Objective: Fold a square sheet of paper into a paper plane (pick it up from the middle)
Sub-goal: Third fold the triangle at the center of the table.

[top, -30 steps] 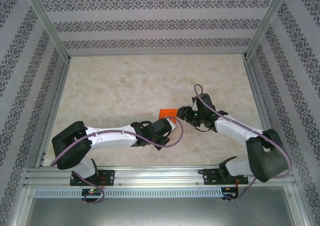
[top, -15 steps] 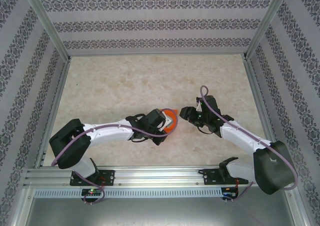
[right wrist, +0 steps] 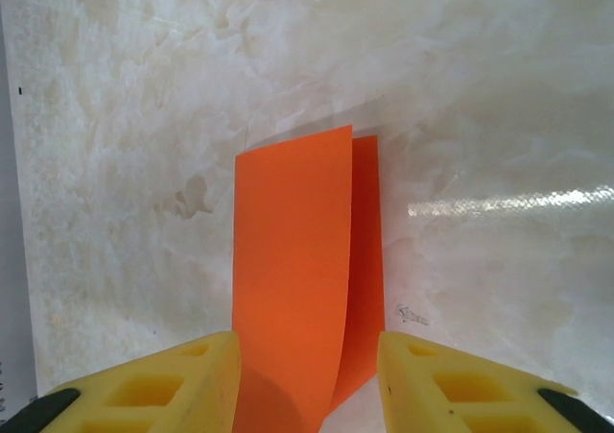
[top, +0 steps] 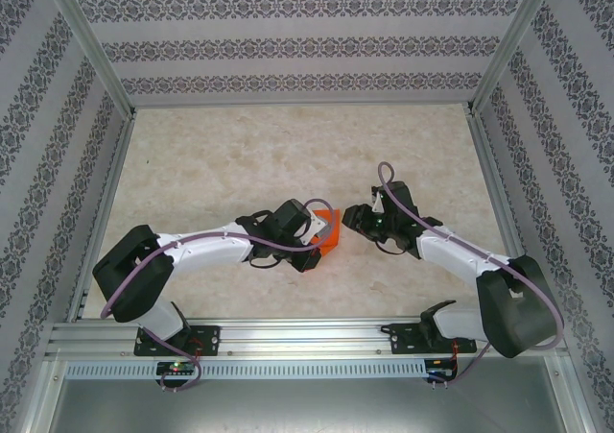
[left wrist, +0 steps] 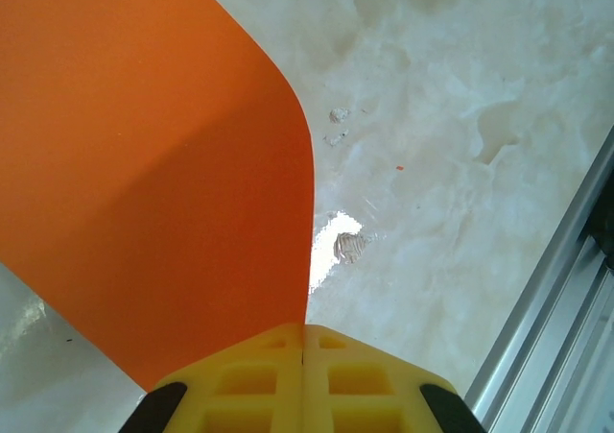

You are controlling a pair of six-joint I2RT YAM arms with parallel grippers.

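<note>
1. The table (top: 240, 155) carries no loose item. The work is held above its middle, just in front of the two arm bases.
2. The left arm (top: 211, 246) reaches in from the left and the right arm (top: 451, 251) from the right. Their tips nearly meet at the work.
3. The square sheet of paper (top: 331, 234) is doubled over into two layers and is not yet a dart. It stands on edge between the arms.
4. The left claw (left wrist: 304, 375) is fully closed on the sheet's lower edge, so the left arm carries it.
5. The right claw (right wrist: 305, 356) is partly open and is just short of the sheet. The sheet is still beyond both fingers, and neither is seen pressing it.
6. Key relation: seen from the right wrist, the sheet's long axis runs straight away from the right claw, centred in the gap. Judgement: closing the right claw would pinch both layers only after it has moved forward to the sheet.
</note>
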